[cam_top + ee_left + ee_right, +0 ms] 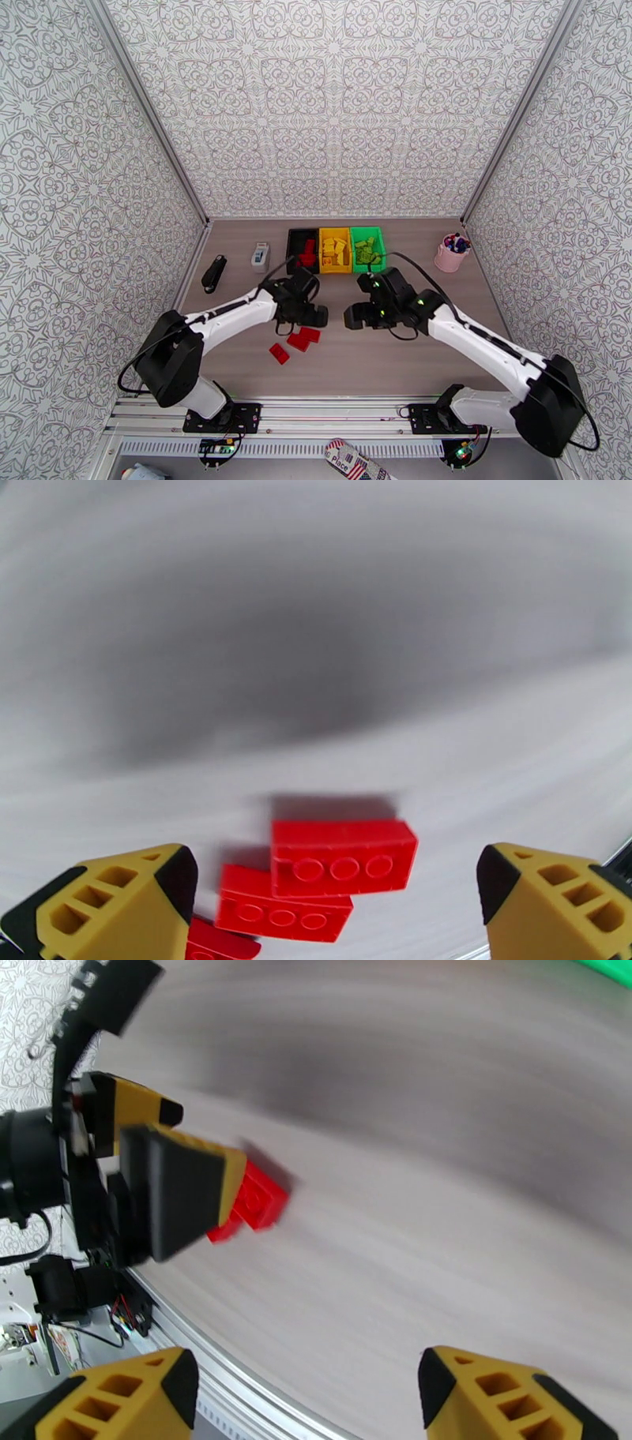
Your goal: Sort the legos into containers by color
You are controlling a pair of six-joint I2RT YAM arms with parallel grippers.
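Step in hand: the last reds. The yellow bin and green bin hold their own colours, and the black bin has reds in it. Three red bricks lie loose on the table, at about 6 o'clock from my left gripper.

Left gripper: jaws spread wide and empty. The red bricks sit low between the fingers.
Right gripper: also spread, nothing between the jaws. It hangs over bare table at 3 o'clock of the left gripper, looking across at it and a red brick.

Both wrist views are smeared. The bricks look to be touching, perhaps overlapping, but I cannot say which.

Next move, as I judge it:
- Lower the left gripper over one brick and close across its short sides.
- Take an outer brick so the neighbours are not dragged.
- Carry it to 12 o'clock and drop it in the black bin.

Room:
- Bare table lies between the bricks and the bins.
- The near rail at 6 o'clock is well apart from the bricks.
- The box at 11 o'clock and the cup at 2 o'clock stand off the route.
- The right gripper is near, so hold it at 3 o'clock while the left works.
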